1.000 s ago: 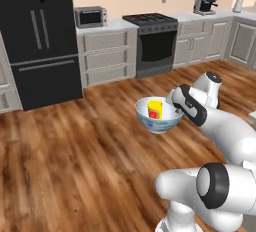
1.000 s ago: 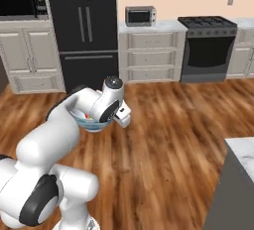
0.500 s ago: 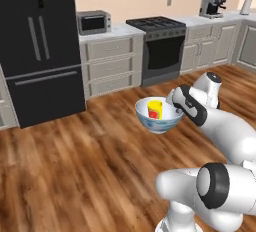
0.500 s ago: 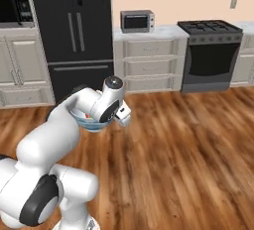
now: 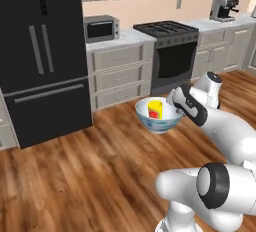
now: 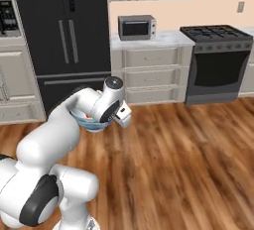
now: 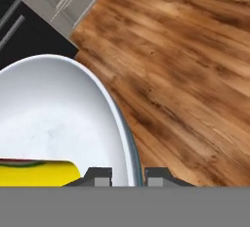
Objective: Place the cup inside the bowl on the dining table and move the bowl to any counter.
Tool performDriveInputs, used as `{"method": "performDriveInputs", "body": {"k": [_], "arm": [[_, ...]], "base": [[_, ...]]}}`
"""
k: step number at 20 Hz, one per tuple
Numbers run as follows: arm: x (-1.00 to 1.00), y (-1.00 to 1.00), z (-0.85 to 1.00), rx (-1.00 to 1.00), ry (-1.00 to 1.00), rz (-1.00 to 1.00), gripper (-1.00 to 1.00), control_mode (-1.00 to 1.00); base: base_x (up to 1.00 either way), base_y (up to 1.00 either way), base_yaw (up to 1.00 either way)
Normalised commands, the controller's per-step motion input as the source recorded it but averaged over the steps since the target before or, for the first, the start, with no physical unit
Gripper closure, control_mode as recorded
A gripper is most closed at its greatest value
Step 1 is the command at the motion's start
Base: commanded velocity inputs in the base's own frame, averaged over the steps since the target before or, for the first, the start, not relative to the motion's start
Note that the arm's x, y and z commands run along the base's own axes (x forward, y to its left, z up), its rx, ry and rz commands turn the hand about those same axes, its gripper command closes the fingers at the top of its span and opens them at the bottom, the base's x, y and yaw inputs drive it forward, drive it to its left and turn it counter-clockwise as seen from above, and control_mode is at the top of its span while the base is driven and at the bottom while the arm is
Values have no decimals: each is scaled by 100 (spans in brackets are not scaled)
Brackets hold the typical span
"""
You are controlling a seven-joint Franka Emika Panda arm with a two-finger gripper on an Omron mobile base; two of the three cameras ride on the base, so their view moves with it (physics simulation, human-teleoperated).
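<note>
- Bowl [image 5: 159, 117], white inside and blue-grey outside, hangs in mid-air above the wooden floor [image 5: 90, 176].
- Gripper [image 7: 126, 176] clamps the bowl's rim, one fingertip [image 7: 97, 177] inside the wall and one outside.
- Yellow cup [image 5: 155, 109] with its red patch sits inside the bowl, seemingly upright.
- Behind, a counter [image 5: 112, 40] carries a microwave [image 5: 101, 28], between a black fridge [image 5: 40, 56] and a stove [image 5: 172, 51].

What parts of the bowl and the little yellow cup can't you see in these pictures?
- Right base view: most of the bowl is hidden behind the robot's arm; the cup is too small to make out.
- Hand view: the cup and the gripper are cut off by the bottom edge, and the bowl's left side by the frame.
- Left base view: the gripper on the bowl's rim is blurred.
</note>
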Motion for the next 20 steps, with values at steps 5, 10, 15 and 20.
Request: {"method": "performDriveInputs", "body": {"k": [5, 10, 15, 20], "arm": [[0, 0, 0, 0, 0, 0, 100, 100], [0, 0, 0, 0, 0, 0, 100, 100], [0, 0, 0, 0, 0, 0, 100, 100], [0, 0, 0, 0, 0, 0, 100, 100]], "base": [[100, -1, 0], [100, -29, 6], [97, -40, 15], [63, -55, 19]]}}
